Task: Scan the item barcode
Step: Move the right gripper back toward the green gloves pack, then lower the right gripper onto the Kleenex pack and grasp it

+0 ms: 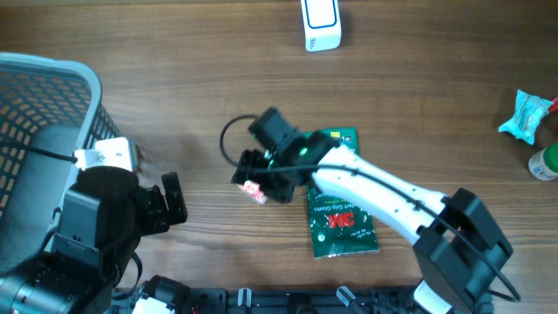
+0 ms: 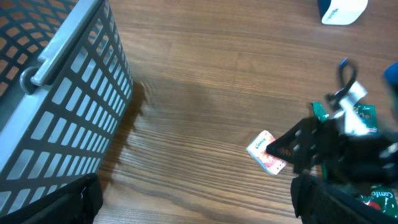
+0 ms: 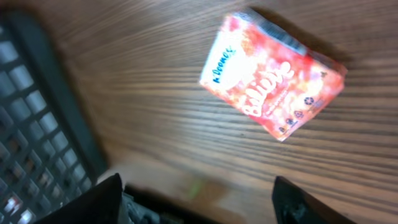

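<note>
One tissue pack [image 1: 255, 191] lies flat on the wooden desk [image 1: 174, 87], just off the middle of the single green packet's left edge. Two arms are in view. The right gripper [image 1: 257, 177] hangs over the pack. In the right wrist view its two fingers [image 3: 102, 202] are spread apart with only bare wood between them, and the pack sits beyond their tips, untouched. The left gripper [image 1: 170, 202] sits well to the left of the green packet, its fingers [image 2: 78, 202] wide apart and empty.

One white scanner [image 1: 321, 23], boxy with rounded corners, stands beyond the green packet near the desk's far edge. One grey mesh basket [image 1: 52, 96] fills the corner far left of the packet. To the packet's right, near the desk's edge, lie one crinkled teal wrapper [image 1: 526, 116] and one green-capped bottle [image 1: 545, 163], cut off by the frame.

Open grained wood stretches from the packet to the basket and to the scanner. The pack is a soft rectangular pouch, red and pink with white lettering; the packet looks glossy.
</note>
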Robot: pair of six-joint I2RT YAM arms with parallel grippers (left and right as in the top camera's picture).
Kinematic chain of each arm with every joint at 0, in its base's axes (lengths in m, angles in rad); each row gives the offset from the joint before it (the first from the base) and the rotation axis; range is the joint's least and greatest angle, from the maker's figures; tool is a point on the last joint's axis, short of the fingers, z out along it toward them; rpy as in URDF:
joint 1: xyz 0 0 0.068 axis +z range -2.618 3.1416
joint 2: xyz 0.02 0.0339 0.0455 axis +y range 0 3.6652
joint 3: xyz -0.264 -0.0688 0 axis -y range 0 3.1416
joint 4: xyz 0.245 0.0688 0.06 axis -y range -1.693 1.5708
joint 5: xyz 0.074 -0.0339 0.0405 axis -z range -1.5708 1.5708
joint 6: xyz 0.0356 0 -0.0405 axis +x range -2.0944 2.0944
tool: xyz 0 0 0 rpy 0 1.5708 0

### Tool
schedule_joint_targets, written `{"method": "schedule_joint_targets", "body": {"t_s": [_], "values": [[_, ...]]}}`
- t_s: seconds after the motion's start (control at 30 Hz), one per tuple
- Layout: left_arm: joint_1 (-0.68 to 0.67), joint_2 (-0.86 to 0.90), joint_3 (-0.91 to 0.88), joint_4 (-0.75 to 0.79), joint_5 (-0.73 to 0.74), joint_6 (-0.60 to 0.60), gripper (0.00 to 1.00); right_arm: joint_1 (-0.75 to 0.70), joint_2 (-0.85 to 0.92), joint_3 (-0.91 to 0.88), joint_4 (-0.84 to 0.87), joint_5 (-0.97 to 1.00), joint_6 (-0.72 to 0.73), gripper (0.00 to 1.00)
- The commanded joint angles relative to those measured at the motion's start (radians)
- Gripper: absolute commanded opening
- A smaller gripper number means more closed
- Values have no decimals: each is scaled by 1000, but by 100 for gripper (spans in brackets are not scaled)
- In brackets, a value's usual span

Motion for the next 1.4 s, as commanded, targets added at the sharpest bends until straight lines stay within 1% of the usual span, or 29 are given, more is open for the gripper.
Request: {"method": "schedule_joint_targets", "body": {"t_s": [0.0,0.07,0.13,0.17,0.27,0.4,0.6,0.63,0.7,0.73,0.77,0.8,0.83,0.87,0.9,0.93,0.97,1.03,1.1,1.2,1.27,1.33,1.37], "values": [[4,0,0,2,5,-9,100,40,10,-57,6,198,217,76],[4,0,0,3,5,-9,100,45,10,-81,10,259,287,76],[4,0,0,3,5,-9,100,44,11,-109,66,296,284,76],[4,0,0,3,5,-9,100,44,11,-132,123,286,282,76],[4,0,0,3,5,-9,100,46,24,-160,202,238,282,76],[4,0,0,3,5,-9,100,50,73,-161,209,200,285,75],[4,0,0,3,5,-9,100,50,150,-161,209,154,285,68],[4,0,0,2,5,-9,100,50,162,-161,213,168,285,61],[4,0,0,2,5,-9,100,50,185,-161,216,181,283,31],[4,0,0,3,5,-9,100,50,189,-161,215,173,282,20],[4,0,0,2,5,-9,100,50,189,-161,214,161,272,15],[4,0,0,3,5,-9,100,50,189,-161,220,145,234,10],[4,0,0,3,5,-9,100,50,189,-161,222,123,216,11],[4,0,0,2,5,-9,100,50,189,-161,222,113,201,16],[4,0,0,3,5,-9,100,50,189,-161,220,113,200,29],[4,0,0,3,5,-9,100,50,189,-161,219,110,200,58],[4,0,0,3,5,-9,100,50,189,-161,216,110,200,64],[4,0,0,3,5,-9,100,50,189,-161,207,97,200,67],[4,0,0,3,5,-9,100,50,189,-161,187,87,205,65],[4,0,0,3,5,-9,100,50,189,-161,181,88,206,55],[4,0,0,3,5,-9,100,50,189,-161,181,92,206,42],[4,0,0,3,5,-9,100,50,189,-161,182,109,207,34],[4,0,0,2,5,-9,100,50,189,-161,182,123,208,34]]}}
